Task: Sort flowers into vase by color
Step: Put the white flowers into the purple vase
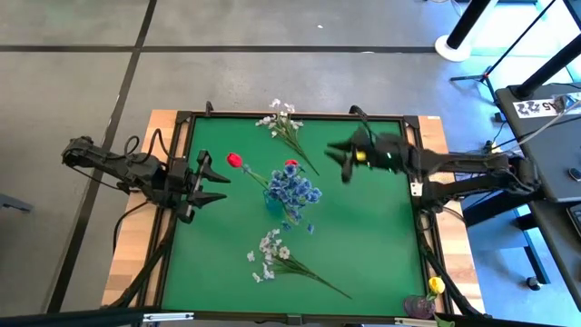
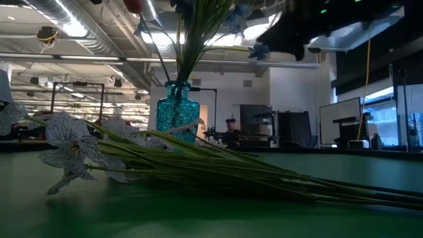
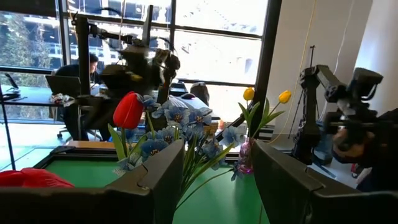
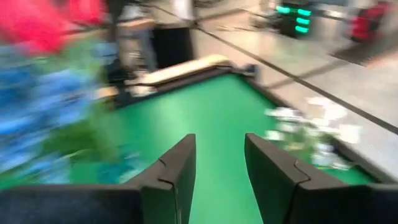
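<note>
A teal glass vase [image 1: 275, 205] [image 2: 175, 116] stands mid-table and holds bushy blue sprays [image 1: 295, 189] [image 3: 180, 118] and two red tulips [image 1: 234, 160] [image 1: 290, 164] [image 3: 129, 109]. One white blossom spray [image 1: 285, 123] [image 4: 311, 127] lies by the far edge. Another white spray [image 1: 272, 259] [image 2: 73, 149] lies flat toward the near edge. Yellow tulips [image 1: 437, 285] [image 3: 285, 96] stand in a small purple vase [image 3: 244, 158] at the near right corner. My left gripper [image 1: 222, 185] [image 3: 214, 180] is open, left of the teal vase. My right gripper [image 1: 334, 162] [image 4: 221, 168] is open and raised, right of the blue sprays.
A raised black frame [image 1: 300, 116] borders the green mat. Bare mat lies right of the teal vase [image 1: 372, 227] and at the near left [image 1: 204, 263]. A person [image 2: 230, 131] sits in the room behind the table.
</note>
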